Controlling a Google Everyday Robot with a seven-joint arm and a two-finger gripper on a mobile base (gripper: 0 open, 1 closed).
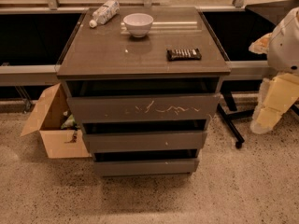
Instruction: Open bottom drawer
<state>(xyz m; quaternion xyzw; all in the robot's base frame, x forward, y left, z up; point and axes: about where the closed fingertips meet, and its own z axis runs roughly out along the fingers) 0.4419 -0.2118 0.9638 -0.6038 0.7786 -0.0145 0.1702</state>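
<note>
The bottom drawer [145, 167] is the lowest of three on a dark grey-brown cabinet [140, 59]. Its plain flat front sits just above the floor, below the middle front [145, 141] and the tall scratched top front [145, 108]. It looks pushed in, with only a dark gap above it. My arm [285, 45] comes in at the right edge, white above and cream-padded below. The gripper [261, 124] hangs at its lower end, right of the cabinet at about cabinet-top height and well apart from it.
On the cabinet top lie a white bowl [138, 23], a plastic bottle [104, 12] on its side and a black-wrapped snack bar. An open cardboard box [53, 125] stands at the left of the cabinet. A black wheeled stand leg [232, 125] sits at its right. Speckled floor lies in front.
</note>
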